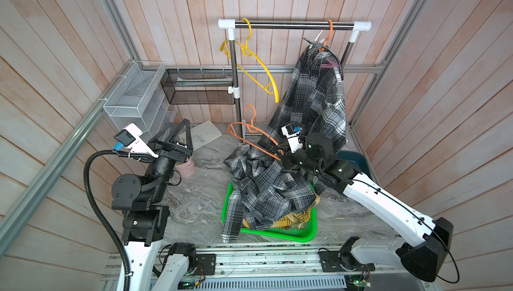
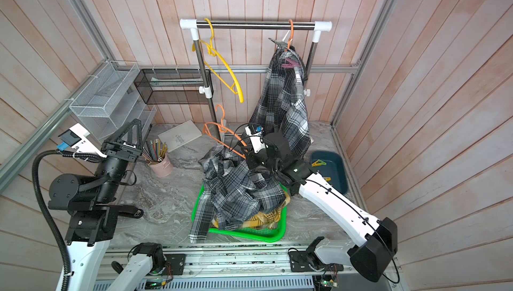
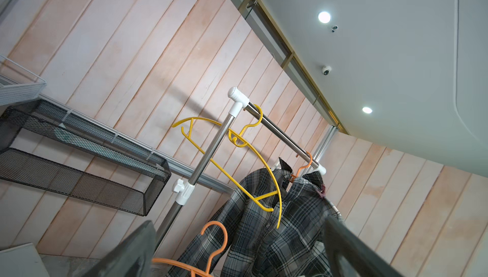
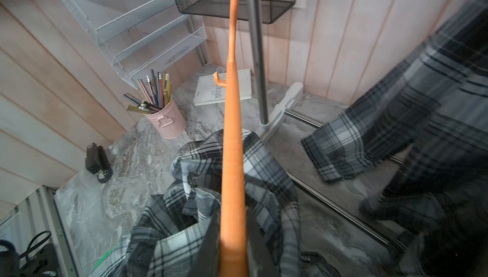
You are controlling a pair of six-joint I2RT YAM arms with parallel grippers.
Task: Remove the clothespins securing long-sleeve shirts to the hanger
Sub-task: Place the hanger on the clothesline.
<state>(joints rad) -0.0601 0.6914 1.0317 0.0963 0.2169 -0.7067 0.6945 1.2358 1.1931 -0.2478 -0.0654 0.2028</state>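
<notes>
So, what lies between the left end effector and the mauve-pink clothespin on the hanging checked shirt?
The rack's steel upright and the yellow plastic hanger, between left end effector and mauve-pink clothespin in both top views.

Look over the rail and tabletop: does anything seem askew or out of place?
Yes. A grey-black-white checked shirt lies crumpled, spilling over the rim of the green plastic basket onto the table. The other checked shirt on the rail hangs lopsided, pinned at one shoulder by a mauve-pink clothespin. The empty yellow hanger dangles tilted.

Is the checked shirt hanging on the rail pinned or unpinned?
Pinned: a mauve-pink clothespin clamps the hanging shirt at its shoulder.
</notes>
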